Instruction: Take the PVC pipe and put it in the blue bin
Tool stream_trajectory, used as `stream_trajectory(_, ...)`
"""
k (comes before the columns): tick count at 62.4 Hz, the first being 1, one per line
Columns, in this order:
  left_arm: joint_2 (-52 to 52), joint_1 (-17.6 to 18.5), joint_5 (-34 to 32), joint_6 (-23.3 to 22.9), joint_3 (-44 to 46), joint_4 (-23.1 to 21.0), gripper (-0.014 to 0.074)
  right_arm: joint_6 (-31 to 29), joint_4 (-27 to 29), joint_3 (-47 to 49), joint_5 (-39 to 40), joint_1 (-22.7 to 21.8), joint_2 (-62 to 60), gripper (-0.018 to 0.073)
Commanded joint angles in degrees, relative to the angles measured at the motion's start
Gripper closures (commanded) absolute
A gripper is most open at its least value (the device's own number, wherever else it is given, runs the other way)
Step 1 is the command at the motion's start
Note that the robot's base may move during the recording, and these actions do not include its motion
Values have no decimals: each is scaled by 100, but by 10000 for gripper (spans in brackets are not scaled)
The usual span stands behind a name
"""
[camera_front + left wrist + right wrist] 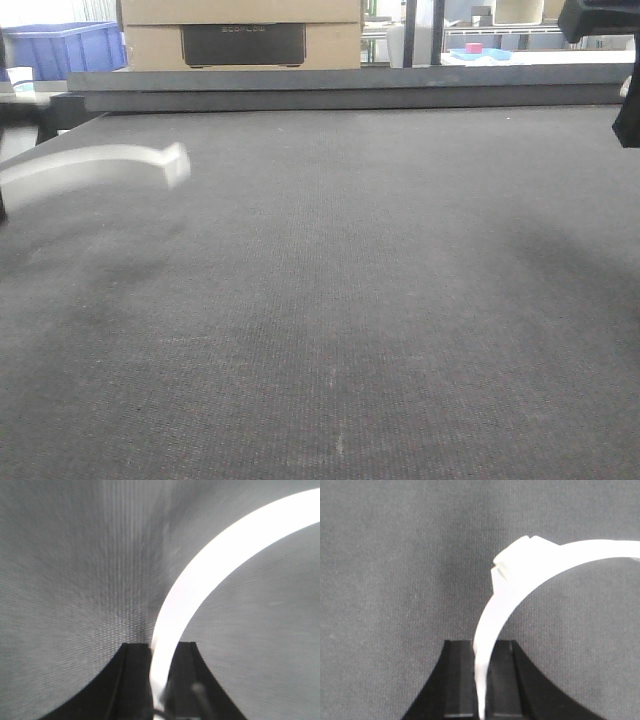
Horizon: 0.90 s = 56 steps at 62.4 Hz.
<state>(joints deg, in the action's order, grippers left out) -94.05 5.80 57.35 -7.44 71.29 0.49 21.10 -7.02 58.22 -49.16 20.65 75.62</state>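
Front view: a grey felt-covered table (340,300), nothing lying on its middle. At far left the PVC pipe (95,165), a white curved piece w/ a blockier tab at its free end, hangs above the mat. It is blurred, and its other end runs off-frame toward the left arm. Left wrist view: the left gripper (159,652) has its two dark fingers pinched tight on one end of the pipe, which sweeps up and to the right as a bright, overexposed arc; it looks clear of the mat beneath. Right wrist view: the right gripper (480,650) is likewise clamped on a second white curved piece (560,560), thin where it's held, w/ a stepped block partway along, also off the mat. Can't be fully sure which piece is which, but the tabbed end in the front view suggests the left one is the task's. The blue bin (70,55) sits in the bkgd at top left, beyond the table's far edge and well apart from the pipe; a cardboard box (240,25) stands to its right. Progress, as a judgement: the grab looks done and the pipe is lifted. Left to do: carry it back-left to the bin and let go inside. The bin's interior isn't visible from here.
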Motion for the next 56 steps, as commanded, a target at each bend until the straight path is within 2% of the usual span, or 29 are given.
stream_trajectory(1,510,32,-229,-25,9,-49,707,4,49,11,124,-256,-66,718)
stream_trajectory(8,1104,32,-789,-25,-144,-49,707,-60,328,-11,234,-794,-78,718)
stream_trajectory(11,1346,32,-1117,-25,-297,-49,707,-312,424,-13,355,-919,-104,720)
stream_trajectory(16,1800,32,-1617,-25,-624,-49,707,-1067,702,-21,607,-1096,-140,720)
stream_trajectory(25,2410,32,-2438,-25,-1368,-189,707,-1654,1209,-80,923,-1363,-154,720)
stream_trajectory(36,3202,-45,-3445,-25,-2432,-188,707,-3212,2570,-381,1166,-1924,-154,721)
stream_trajectory(42,3561,-138,-3786,-25,-2835,-256,707,-4067,3352,-563,1214,-2299,-200,721)
stream_trajectory(46,3805,-218,-4037,-25,-3046,-281,707,-4495,3623,-673,1298,-2411,-340,721)
stream_trajectory(56,4287,-356,-4363,-25,-3181,-281,707,-4614,3624,-1080,2075,-2411,-991,721)
